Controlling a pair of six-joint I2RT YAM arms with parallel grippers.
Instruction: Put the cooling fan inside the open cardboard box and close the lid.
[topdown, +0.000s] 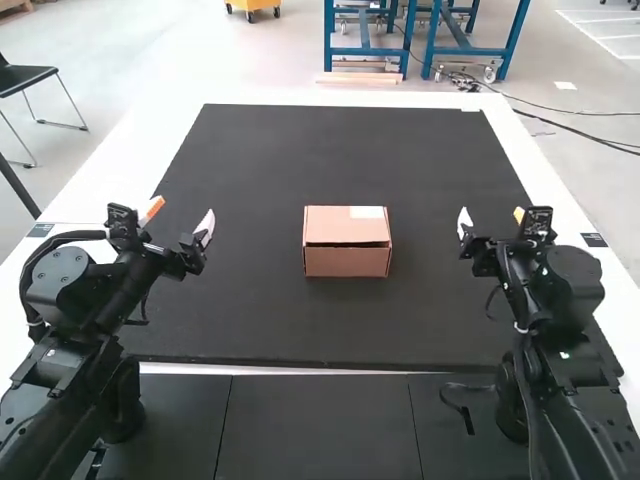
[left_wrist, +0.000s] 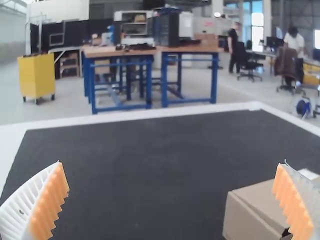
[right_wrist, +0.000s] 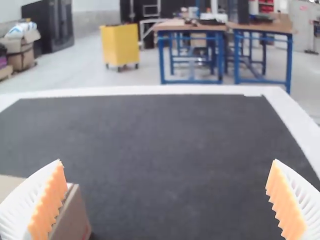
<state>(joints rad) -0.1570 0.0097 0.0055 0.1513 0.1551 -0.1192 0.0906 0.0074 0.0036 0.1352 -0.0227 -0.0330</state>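
A brown cardboard box (topdown: 346, 240) sits in the middle of the black mat (topdown: 340, 160) with its lid down flat and a white label on top. Whatever is inside it is hidden. My left gripper (topdown: 178, 223) hovers to the box's left, open, nothing between its white ribbed fingers (left_wrist: 35, 205). My right gripper (topdown: 491, 222) hovers to the box's right, open as well, with nothing held. A corner of the box (left_wrist: 260, 215) appears beside the left gripper's finger, and an edge of the box (right_wrist: 70, 217) beside the right gripper's finger (right_wrist: 42, 207).
The black mat covers most of the white table (topdown: 110, 160). Bare mat lies all around the box, in front of it and behind it.
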